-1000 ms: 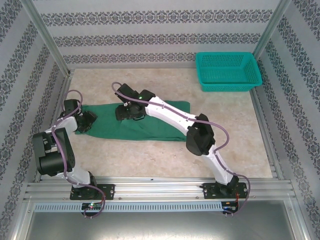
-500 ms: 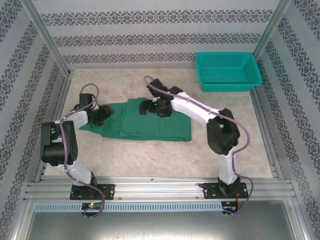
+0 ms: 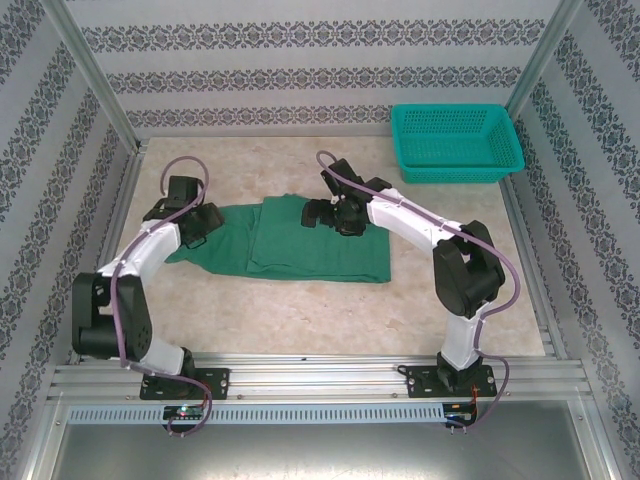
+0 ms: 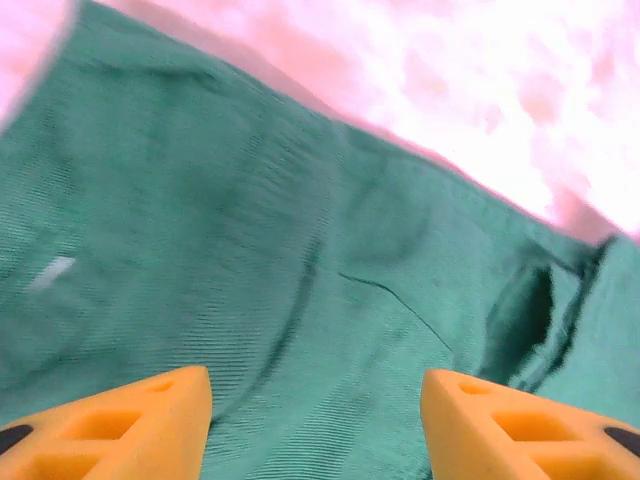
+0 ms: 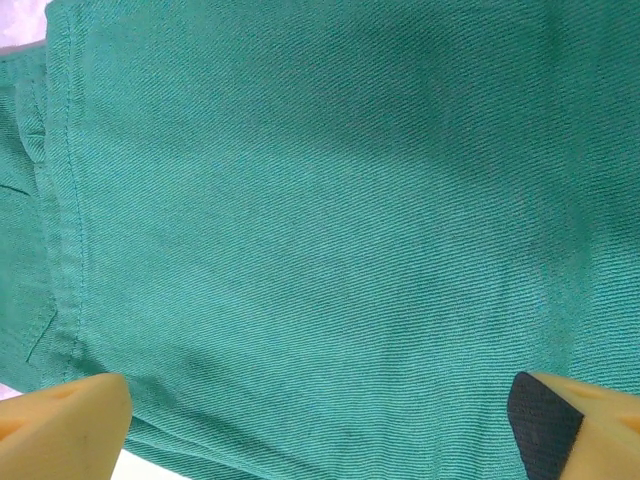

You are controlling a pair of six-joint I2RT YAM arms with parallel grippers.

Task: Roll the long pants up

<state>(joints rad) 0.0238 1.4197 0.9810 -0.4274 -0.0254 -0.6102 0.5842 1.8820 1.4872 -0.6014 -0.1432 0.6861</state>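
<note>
**The long pants (image 3: 310, 250), partly folded**

They are spread in the middle of the table (image 3: 300, 320), with a layer doubled over on the right. The left gripper (image 3: 197, 224) is held over their left end and the right gripper (image 3: 323, 212) over their far edge, both with fingers spread apart. A teal basket (image 3: 455, 145) is set at the far right.
</note>
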